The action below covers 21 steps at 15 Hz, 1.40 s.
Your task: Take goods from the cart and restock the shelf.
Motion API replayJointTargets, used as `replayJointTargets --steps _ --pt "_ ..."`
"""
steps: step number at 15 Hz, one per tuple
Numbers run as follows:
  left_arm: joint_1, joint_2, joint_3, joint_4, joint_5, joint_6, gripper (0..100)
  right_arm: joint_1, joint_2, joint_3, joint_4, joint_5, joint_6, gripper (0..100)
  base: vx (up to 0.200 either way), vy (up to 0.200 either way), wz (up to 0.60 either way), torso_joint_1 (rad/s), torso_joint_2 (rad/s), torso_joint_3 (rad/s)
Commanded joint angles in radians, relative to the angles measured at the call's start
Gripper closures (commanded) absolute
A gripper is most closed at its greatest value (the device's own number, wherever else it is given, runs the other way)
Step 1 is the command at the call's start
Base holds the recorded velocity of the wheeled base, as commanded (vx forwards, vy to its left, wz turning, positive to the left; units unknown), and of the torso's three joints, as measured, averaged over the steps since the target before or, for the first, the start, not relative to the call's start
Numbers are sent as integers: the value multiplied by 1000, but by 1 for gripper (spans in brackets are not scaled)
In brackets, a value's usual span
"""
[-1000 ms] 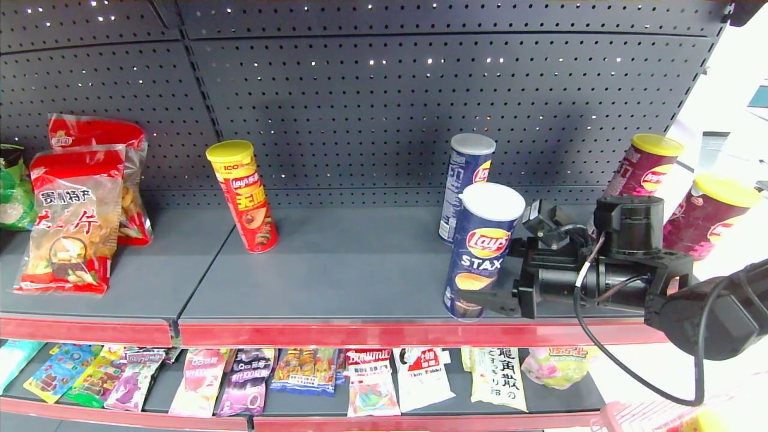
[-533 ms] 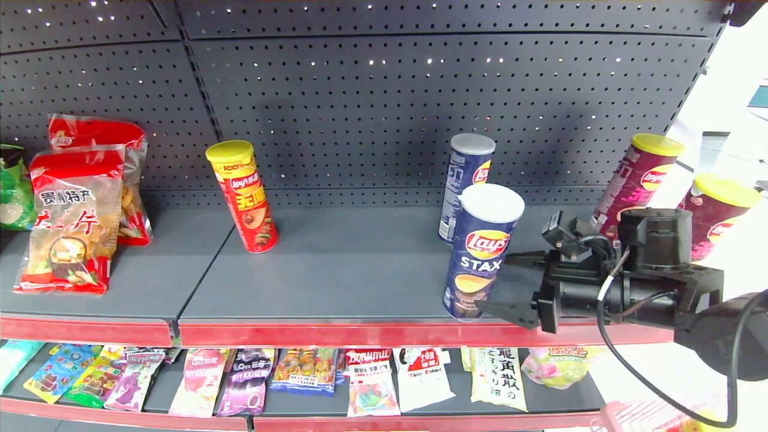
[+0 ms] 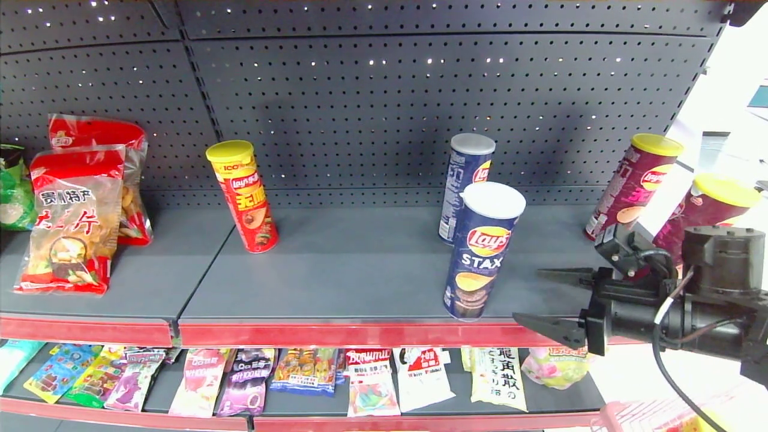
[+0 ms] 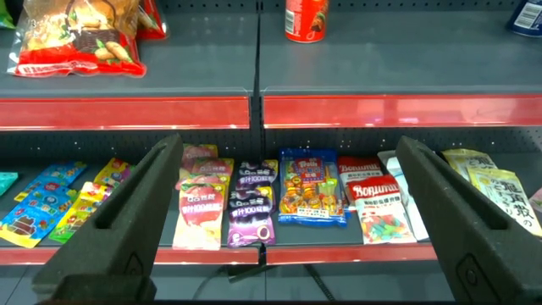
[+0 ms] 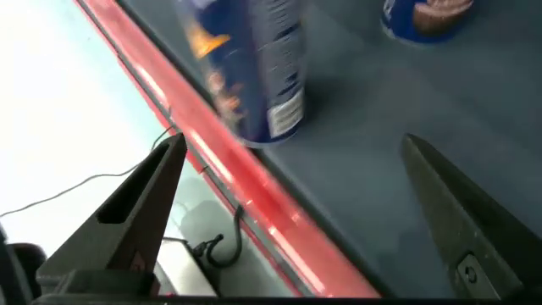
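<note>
1. The right gripper, jaws spread and empty, has drawn back from the blue can toward 4 o'clock.
2. The blue can stands upright at the shelf front.
3. The left gripper gapes too.

head: frontal, down on shelf | wrists: nearer, share its red edge

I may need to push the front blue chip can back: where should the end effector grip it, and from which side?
Probably around its mid-body, from the front right, near the open right end effector. The front blue can stands upright by the red shelf edge; its round wall suits a side pinch, and another blue can stands behind.
</note>
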State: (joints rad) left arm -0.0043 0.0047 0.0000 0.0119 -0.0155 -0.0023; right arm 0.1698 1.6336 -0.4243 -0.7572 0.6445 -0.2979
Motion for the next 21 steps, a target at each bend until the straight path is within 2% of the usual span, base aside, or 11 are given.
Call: replayJointTargets --steps 1,2,5,13,17,21 --pt "0 0 -2 0 0 -1 0 13 -49 48 -1 -2 0 0 0 0 0 0 0 0" --pt "0 1 0 0 0 -1 0 13 -64 82 -1 -9 0 0 0 0 0 0 0 0" --pt "0 1 0 0 0 -1 0 8 -84 110 1 -118 5 0 0 0 0 0 0 0" --pt "0 0 -2 0 0 -1 0 8 -64 153 1 -151 59 0 0 0 0 0 0 0" --pt "0 1 0 0 0 -1 0 -12 -3 78 -1 -189 86 0 0 0 0 0 0 0" --pt "0 1 0 0 0 -1 0 25 45 25 -2 -247 86 0 0 0 0 0 0 0"
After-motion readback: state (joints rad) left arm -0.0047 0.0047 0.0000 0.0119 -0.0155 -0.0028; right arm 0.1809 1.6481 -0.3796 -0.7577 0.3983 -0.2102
